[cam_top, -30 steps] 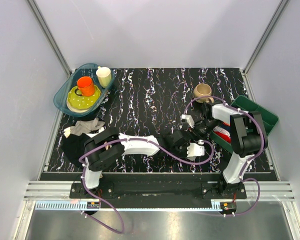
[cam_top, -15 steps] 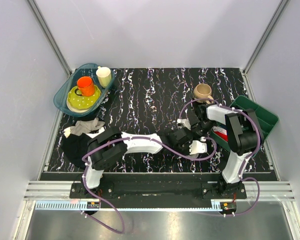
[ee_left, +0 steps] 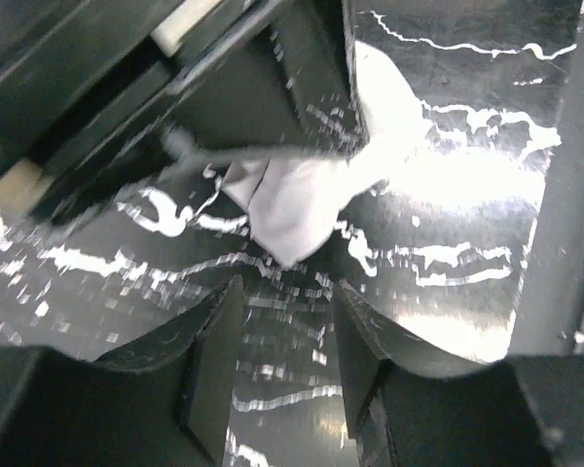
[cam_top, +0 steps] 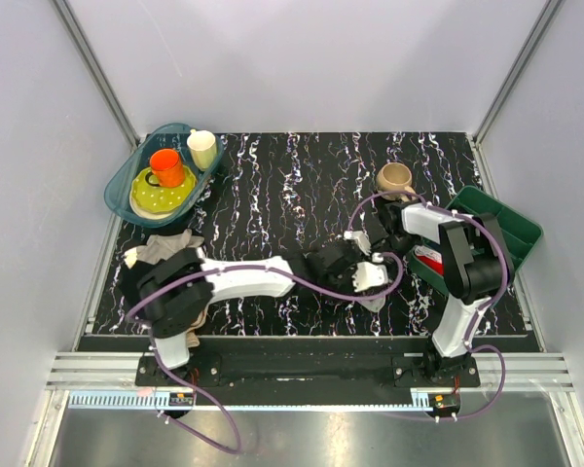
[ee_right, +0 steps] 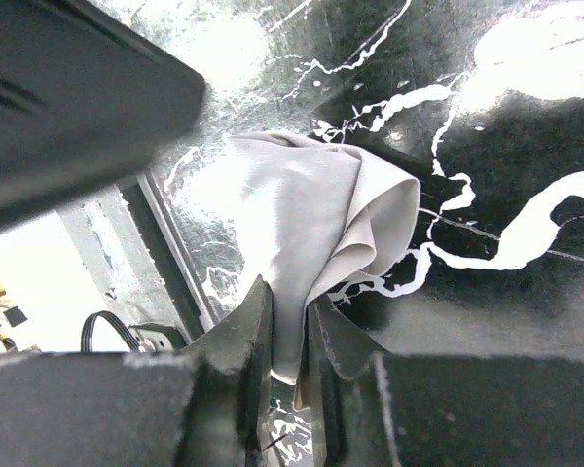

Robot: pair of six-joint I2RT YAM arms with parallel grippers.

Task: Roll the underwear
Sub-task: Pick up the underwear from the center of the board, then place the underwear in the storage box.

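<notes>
I'm seeing the tub (cam_top: 114, 192) sitting at the far left corner of the table (cam_top: 273, 195), holding a plate (cam_top: 156, 201) with one cup (cam_top: 165, 165) standing on it and another cup (cam_top: 202, 148) behind, to the right. The mug (cam_top: 394, 177) is standing far right, the bin (cam_top: 506, 219) lying to the right of it at the edge. A cloth heap (cam_top: 165, 248) is lying near left (the left arm is covering part). The underwear (ee_right: 311, 233) is lying right of centre, between the right fingers (ee_right: 248, 331), the left fingers (ee_left: 214, 360) just beside it.

underwear (ee_right: 316, 219): plain lt grey. table (cam_top: 292, 185): black w/ white + purple marble veins. mug (cam_top: 394, 178): beige. cup (cam_top: 166, 165): orange. plate (cam_top: 156, 203): yellow-green, dotted. tub (cam_top: 117, 191): teal. bin (cam_top: 506, 216): dk green.
</notes>
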